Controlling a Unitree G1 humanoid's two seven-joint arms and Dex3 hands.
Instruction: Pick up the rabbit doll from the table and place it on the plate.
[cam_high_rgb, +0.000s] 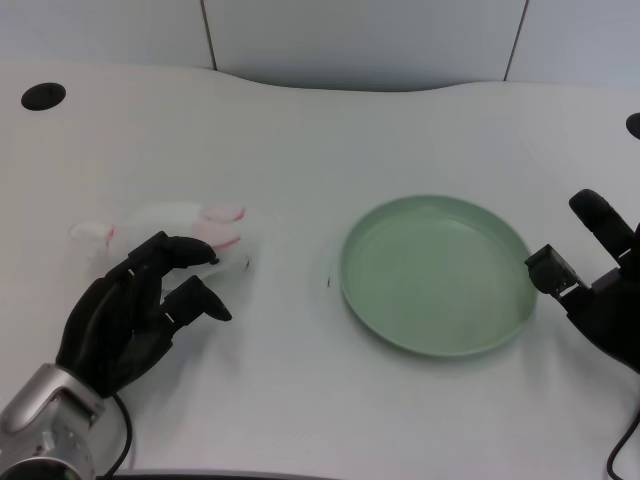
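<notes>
— Looking down, you have a white worktop (300, 160) with a curved far edge, a round dark hole (43, 96) near its far left corner and part of another hole (634, 125) cut off at the right edge. Behind it stands a pale wall (360, 40) with thin dark seams.

— And the task things?

— The green plate (436, 273) sits right of centre, nothing in it. The rabbit doll (165, 226) lies on the worktop well to the plate's left, white with pink ear tips, so pale that you can hardly tell its outline from the surface.

— What about the left robot hand (135, 310)?

— It hangs at the doll's near side, fingers (185, 250) curled forward over the doll's near edge. They do not grip it, but you cannot tell whether they touch it; the fingers hide that part of the doll. The silver forearm (45, 425) runs off the bottom left corner.

— Anything else unclear?

— A small dark speck (328, 281) lies just beside the plate's left rim, too small to identify.
</notes>
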